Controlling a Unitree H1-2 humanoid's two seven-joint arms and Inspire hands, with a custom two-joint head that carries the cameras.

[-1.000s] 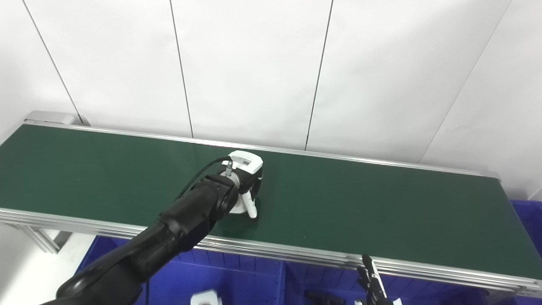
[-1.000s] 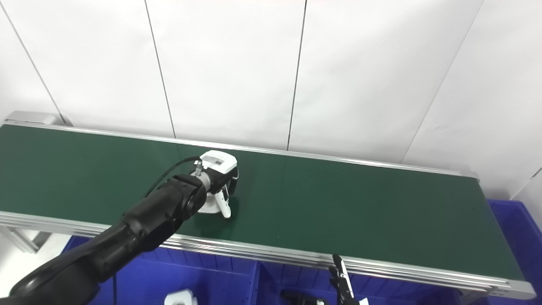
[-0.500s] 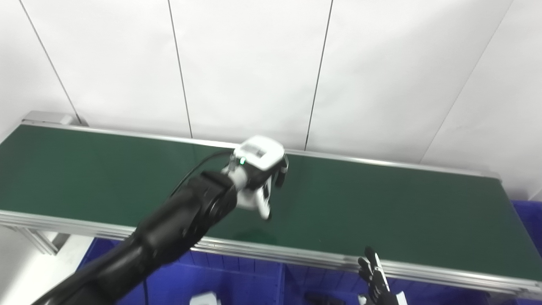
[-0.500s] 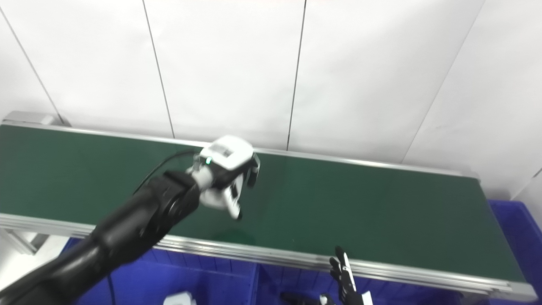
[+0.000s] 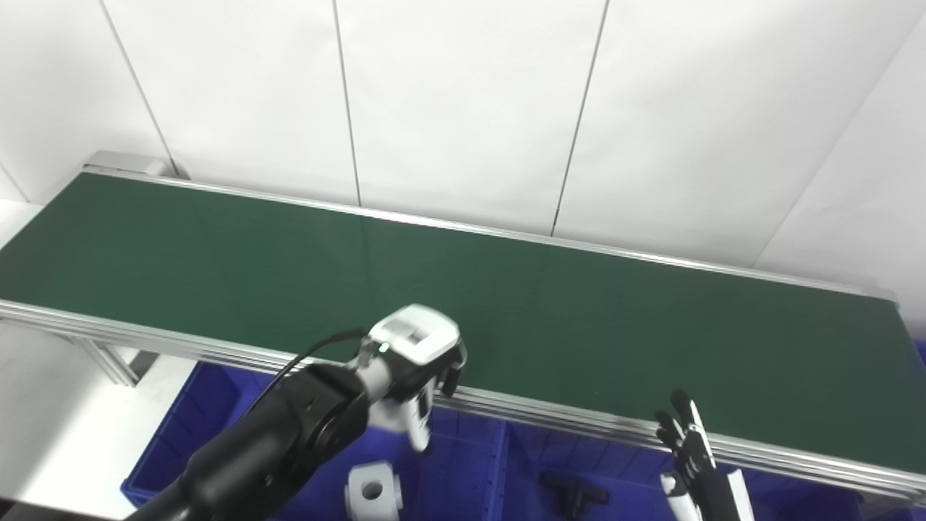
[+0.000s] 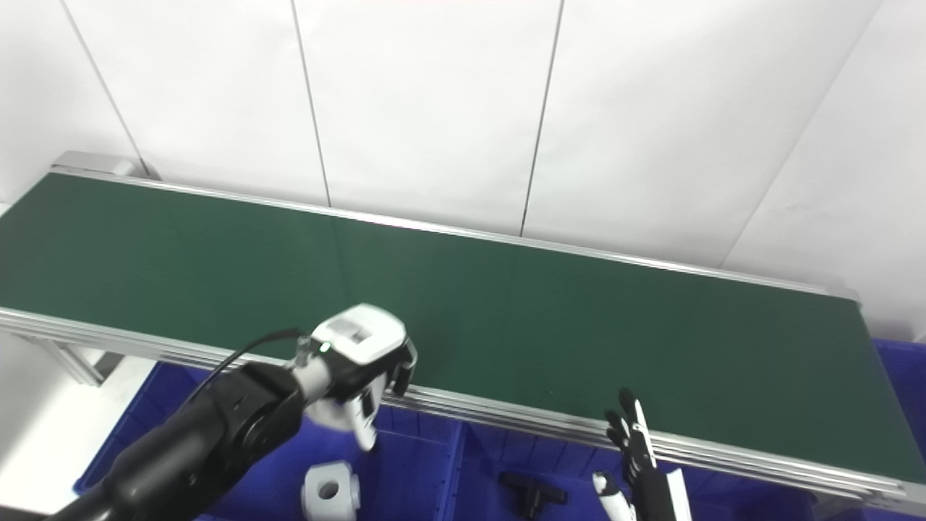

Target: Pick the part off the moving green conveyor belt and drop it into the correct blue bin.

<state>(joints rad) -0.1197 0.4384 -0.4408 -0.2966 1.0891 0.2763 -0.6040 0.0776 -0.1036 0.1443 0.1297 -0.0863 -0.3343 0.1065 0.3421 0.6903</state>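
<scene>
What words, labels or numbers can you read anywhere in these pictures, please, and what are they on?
No text can be read.
Left hand: a small grey label on its white back, too blurred to read.
Green conveyor belt, blue bin and white part in it: no markings visible.

light: bright, even | shadows: faint | blur: left hand (image 5: 416, 362) slightly smeared | belt (image 5: 579, 311): sharp

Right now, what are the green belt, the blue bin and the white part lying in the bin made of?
Green belt: probably rubbery or PVC, smooth, slightly sheeny. Blue bin: likely moulded plastic, with a ribbed wall. White part: looks like matte plastic, blocky with a round hole.
</scene>
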